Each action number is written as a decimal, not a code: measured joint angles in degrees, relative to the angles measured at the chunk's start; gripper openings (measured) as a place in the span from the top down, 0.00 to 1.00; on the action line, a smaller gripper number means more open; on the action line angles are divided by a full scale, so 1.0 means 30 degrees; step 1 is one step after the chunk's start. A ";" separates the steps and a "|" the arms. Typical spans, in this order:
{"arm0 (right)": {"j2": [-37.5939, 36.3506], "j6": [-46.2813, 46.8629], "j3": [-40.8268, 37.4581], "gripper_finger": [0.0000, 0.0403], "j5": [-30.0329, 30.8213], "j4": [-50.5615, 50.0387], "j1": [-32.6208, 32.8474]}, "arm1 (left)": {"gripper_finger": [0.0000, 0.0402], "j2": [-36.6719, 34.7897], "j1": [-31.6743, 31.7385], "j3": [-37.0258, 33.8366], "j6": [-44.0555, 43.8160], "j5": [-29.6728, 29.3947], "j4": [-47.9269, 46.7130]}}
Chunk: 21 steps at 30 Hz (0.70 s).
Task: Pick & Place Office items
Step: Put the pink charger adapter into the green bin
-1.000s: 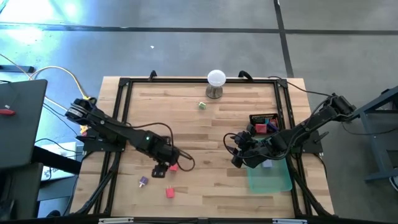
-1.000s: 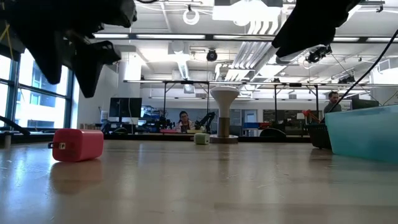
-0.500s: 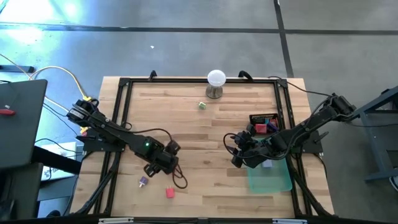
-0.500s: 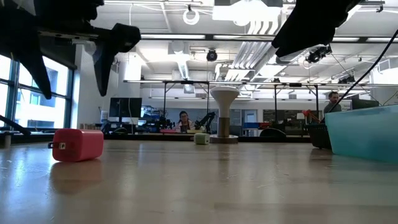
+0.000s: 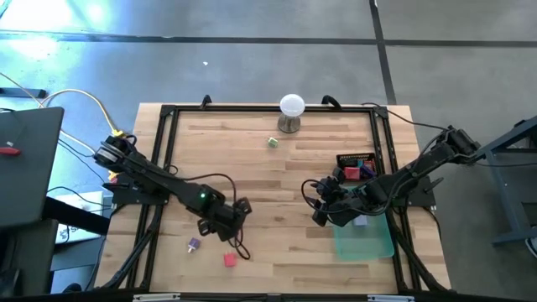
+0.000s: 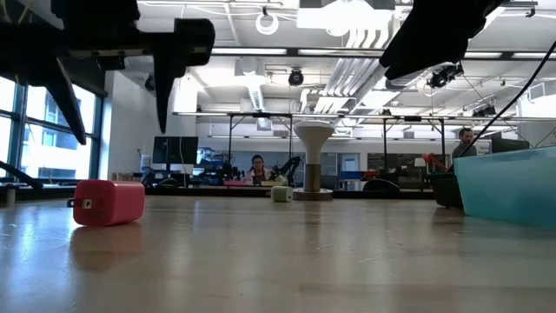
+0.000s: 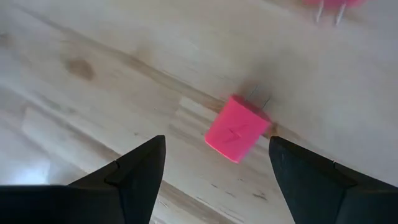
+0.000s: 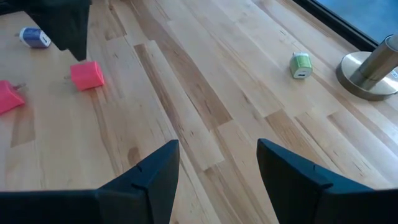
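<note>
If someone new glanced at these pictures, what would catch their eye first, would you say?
Probably the left gripper, open above a bright pink block near the table's front left. Next, the white ball on its metal stand at the far edge, and the green tray at the right, where the right gripper waits, open.

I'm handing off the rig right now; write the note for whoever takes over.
Left pincer: open, empty, over a pink block at the table's front left.
Right pincer: open, empty, waiting beside the green tray.
Loose: a second pink block, a purple piece, a pale green piece near the lamp stand.
Some pieces sit in the black bin.
Left: the loose ones.
</note>
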 joint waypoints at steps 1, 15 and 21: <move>0.0000 0.0000 -0.0003 0.50 -0.0007 0.0028 0.0000 | 0.31 0.0192 -0.0001 0.0000 0.0514 0.0007 -0.0060; 0.0000 0.0000 -0.0007 0.50 -0.0007 0.0435 0.0000 | 0.31 0.3388 -0.0007 -0.0007 0.2044 0.0043 0.0154; 0.0000 0.0000 -0.0007 0.50 -0.0009 0.0466 0.0000 | 0.31 0.3683 -0.0007 -0.0022 0.2026 0.0069 0.0199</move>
